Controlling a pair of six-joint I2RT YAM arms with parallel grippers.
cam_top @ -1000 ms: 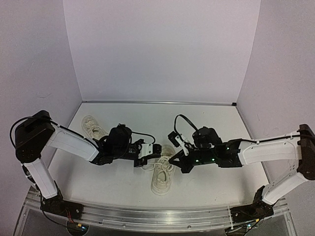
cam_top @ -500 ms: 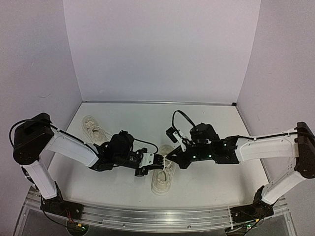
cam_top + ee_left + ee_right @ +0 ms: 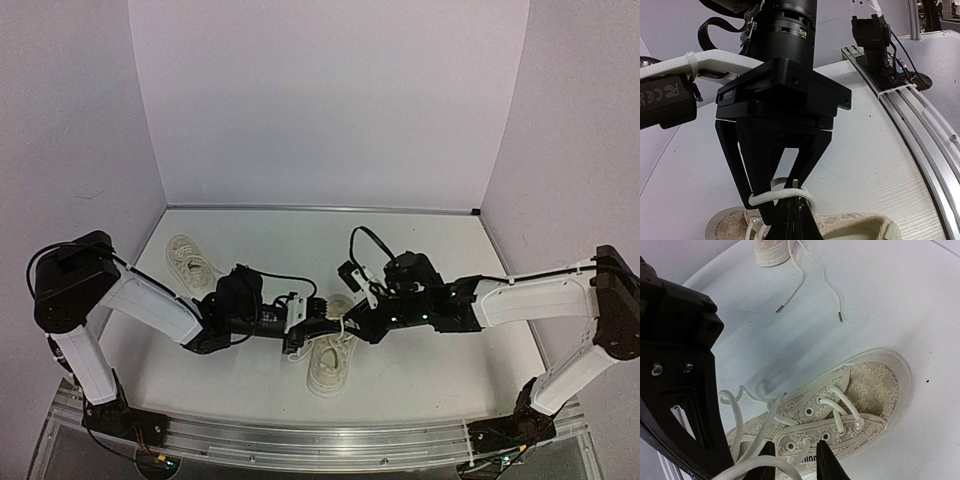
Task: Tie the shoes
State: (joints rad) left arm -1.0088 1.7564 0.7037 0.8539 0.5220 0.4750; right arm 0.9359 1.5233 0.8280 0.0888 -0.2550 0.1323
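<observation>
One cream shoe (image 3: 325,372) lies at the table's front middle, toe pointing right in the right wrist view (image 3: 867,390). Both grippers meet just above its lace area. My left gripper (image 3: 312,328) is shut on the end of a white lace (image 3: 782,196); the lace tip sticks up above its fingers (image 3: 791,205). That lace loops around the fingers of my right gripper (image 3: 779,186), which faces it. My right gripper (image 3: 794,460) is open over the eyelets, with a lace running between its fingers. The second shoe (image 3: 187,257) lies at the far left, untied.
The second shoe's loose laces (image 3: 790,292) trail over the white table (image 3: 420,250) toward the middle. Grey walls close in three sides. An aluminium rail (image 3: 330,442) runs along the near edge. The left gripper's black housing (image 3: 675,365) fills the right wrist view's left side.
</observation>
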